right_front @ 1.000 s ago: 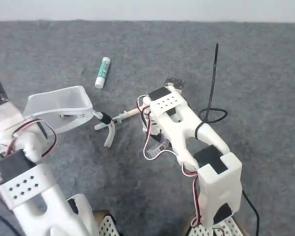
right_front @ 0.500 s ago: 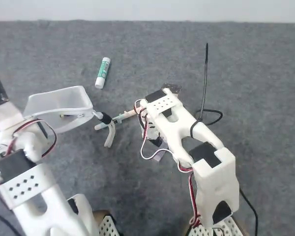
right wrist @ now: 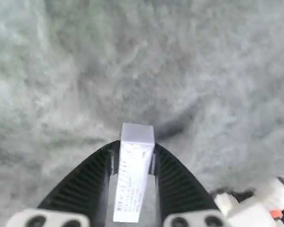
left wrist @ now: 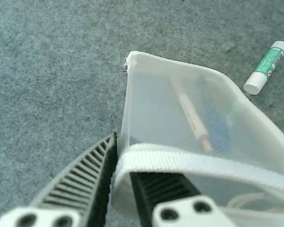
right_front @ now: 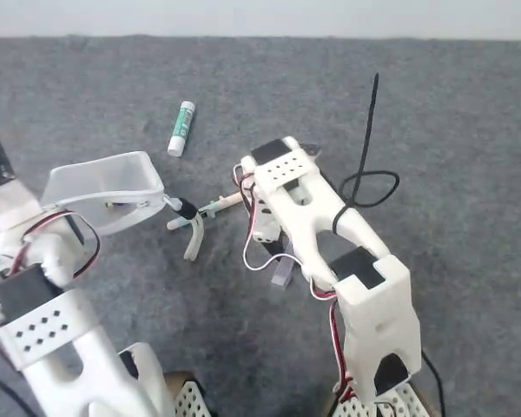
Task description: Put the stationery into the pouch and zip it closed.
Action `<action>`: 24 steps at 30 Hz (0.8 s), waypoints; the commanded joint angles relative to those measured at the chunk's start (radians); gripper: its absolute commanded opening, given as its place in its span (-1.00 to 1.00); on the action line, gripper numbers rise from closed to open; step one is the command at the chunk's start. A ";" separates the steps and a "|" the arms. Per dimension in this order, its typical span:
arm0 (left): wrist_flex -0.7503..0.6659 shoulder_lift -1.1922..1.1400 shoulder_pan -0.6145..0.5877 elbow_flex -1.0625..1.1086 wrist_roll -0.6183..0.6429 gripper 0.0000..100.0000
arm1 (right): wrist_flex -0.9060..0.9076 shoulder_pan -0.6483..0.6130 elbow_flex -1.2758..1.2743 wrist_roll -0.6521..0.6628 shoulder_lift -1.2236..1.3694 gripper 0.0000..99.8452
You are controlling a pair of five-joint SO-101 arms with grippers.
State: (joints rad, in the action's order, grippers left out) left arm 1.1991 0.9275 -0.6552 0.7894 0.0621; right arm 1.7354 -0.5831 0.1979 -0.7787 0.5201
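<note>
Pouch (left wrist: pixel 189 127) rim sits pinched in the left claw (left wrist: pixel 120 142); right claw (right wrist: pixel 135 144) clamps a white eraser (right wrist: pixel 132 182) over the desk (right wrist: pixel 208 56).

The pouch (right_front: pixel 104 187) sat at the table's (right_front: pixel 469 104) left side, its edge pinched in the left gripper (left wrist: pixel 123 156). A pen (left wrist: pixel 191 118) lay inside it. The glue stick (right_front: pixel 181 128) lay behind the pouch and slightly to the right, apart from it. A second pen (right_front: pixel 221 206) lay just right of the pouch's mouth. Nearer the front and farther right, the eraser (right wrist: pixel 132 179) sat clamped in the right gripper (right wrist: pixel 132 146), above the table.
</note>
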 commanded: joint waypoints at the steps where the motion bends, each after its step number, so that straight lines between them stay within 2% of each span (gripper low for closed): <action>1: -0.028 0.005 -0.002 -0.010 -0.006 -0.98 | 0.054 -0.008 0.083 0.063 -0.028 -0.99; 7: -0.028 0.005 -0.002 -0.010 -0.006 -0.98 | 0.059 -0.010 0.051 0.072 -0.153 -0.99; 16: -0.028 0.005 -0.002 -0.008 -0.006 -0.98 | 0.016 -0.113 -0.110 0.072 -0.479 -0.99; 24: -0.028 0.005 -0.002 -0.008 -0.006 -0.98 | -0.019 -0.180 -0.130 0.072 -0.633 -0.99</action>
State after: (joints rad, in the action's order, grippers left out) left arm 1.1991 0.9275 -0.6552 0.7894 0.0621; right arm 1.7292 -0.7334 0.0598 -0.7219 -0.0138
